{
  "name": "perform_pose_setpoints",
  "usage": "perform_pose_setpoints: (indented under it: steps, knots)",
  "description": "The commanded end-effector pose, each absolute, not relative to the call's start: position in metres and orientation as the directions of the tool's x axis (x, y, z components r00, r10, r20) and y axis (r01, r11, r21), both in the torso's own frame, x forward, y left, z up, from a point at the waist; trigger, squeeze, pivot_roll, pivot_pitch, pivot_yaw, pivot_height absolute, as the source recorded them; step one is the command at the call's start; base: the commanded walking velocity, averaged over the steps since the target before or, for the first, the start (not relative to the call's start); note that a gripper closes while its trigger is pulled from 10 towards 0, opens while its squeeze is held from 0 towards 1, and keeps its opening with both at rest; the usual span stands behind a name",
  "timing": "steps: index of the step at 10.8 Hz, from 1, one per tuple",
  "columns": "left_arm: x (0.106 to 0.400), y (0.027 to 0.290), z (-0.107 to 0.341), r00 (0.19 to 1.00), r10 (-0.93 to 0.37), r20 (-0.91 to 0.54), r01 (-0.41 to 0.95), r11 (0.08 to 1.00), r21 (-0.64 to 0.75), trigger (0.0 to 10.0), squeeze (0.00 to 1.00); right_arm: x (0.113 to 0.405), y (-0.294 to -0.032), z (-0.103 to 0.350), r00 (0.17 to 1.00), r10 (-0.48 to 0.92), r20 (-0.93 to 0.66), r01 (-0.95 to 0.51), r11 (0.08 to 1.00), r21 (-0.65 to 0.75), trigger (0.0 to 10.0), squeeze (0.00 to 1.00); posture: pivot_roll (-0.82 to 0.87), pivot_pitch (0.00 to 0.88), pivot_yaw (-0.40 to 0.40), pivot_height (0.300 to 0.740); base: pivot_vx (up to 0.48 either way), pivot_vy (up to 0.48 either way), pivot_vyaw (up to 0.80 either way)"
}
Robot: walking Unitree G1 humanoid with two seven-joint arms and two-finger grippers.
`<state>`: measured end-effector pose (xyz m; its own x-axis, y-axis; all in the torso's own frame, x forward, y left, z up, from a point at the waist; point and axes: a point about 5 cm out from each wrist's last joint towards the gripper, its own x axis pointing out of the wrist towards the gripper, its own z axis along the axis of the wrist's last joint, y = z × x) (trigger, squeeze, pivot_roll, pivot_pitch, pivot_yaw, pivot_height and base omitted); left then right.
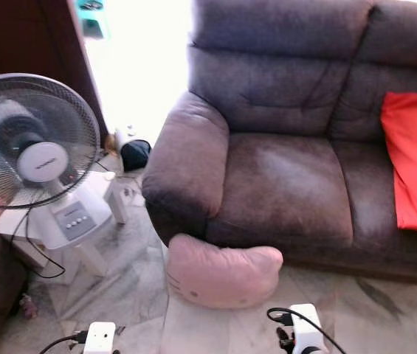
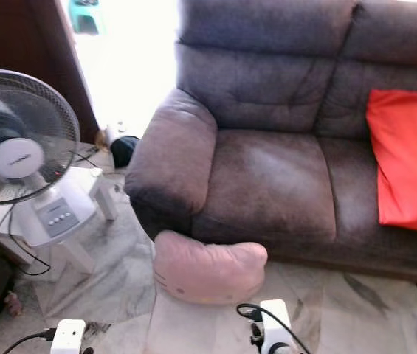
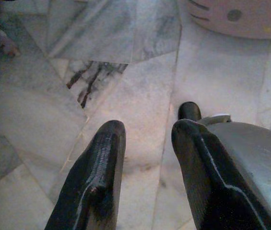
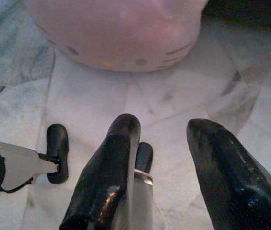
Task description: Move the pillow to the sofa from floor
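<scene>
**A:** Your pink pillow (image 1: 223,275) lies on the marble floor (image 1: 134,295), pressed against the foot of the brown sofa (image 1: 289,192) just below the armrest (image 1: 186,158). What do you think could go wrong from here?

**B:** Mostly the grab. It's a fat, soft cushion, so if you pinch it with one gripper at the edge, I'd expect it to sag and slide out on the way up. You also have the armrest bulging right above it; lift straight up on that side and you may catch the pillow on it and knock it loose.

**A:** And around you?

**B:** Mind the standing fan (image 1: 35,147) to your left and its cord (image 1: 31,258) trailing over the floor. A wide swing of the left arm or a careless step could snag it. The red cushion (image 1: 415,162) takes up the far seat, but the near seat looks free, so aim there.

**A:** How do your grippers stand?

**B:** The left gripper (image 3: 145,139) hangs low over bare marble, fingers parted by a moderate gap, holding nothing and touching nothing. The right gripper (image 4: 164,139) is parted a little wider, also empty, hovering above the floor with the pillow just ahead of its fingertips, not yet in contact

**A:** So both are free?

**B:** Yes, both are free, and the pillow is nearer your right one
</scene>
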<state>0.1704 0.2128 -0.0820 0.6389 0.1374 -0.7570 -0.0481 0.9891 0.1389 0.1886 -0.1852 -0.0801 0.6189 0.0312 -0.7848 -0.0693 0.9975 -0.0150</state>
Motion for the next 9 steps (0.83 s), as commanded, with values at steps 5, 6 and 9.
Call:
perform_pose_setpoints:
  steps: [5, 6, 9]
  knots:
    - [0.166, 0.209, -0.085, 0.623, 0.12, -0.773, -0.027, 0.991, 0.132, 10.0, 0.0, 0.192, -0.159, -0.081, 0.606, 0.069, -0.792, -0.09, 0.996, 0.018, 10.0, 0.0, 0.11, 0.14, -0.033, 0.74, 0.253, 0.0, 0.0]
    - [0.166, 0.209, -0.085, 0.621, 0.122, -0.774, -0.029, 0.991, 0.133, 10.0, 0.0, 0.193, -0.155, -0.081, 0.606, 0.069, -0.793, -0.093, 0.996, 0.016, 10.0, 0.0, 0.11, 0.141, -0.033, 0.74, 0.311, 0.0, 0.0]
    - [0.165, 0.21, -0.085, 0.62, 0.12, -0.776, -0.028, 0.991, 0.131, 10.0, 0.0, 0.197, -0.139, -0.08, 0.601, 0.081, -0.795, -0.111, 0.994, 0.017, 10.0, 0.0, 0.11, 0.139, -0.035, 0.74, 0.311, 0.0, 0.0]
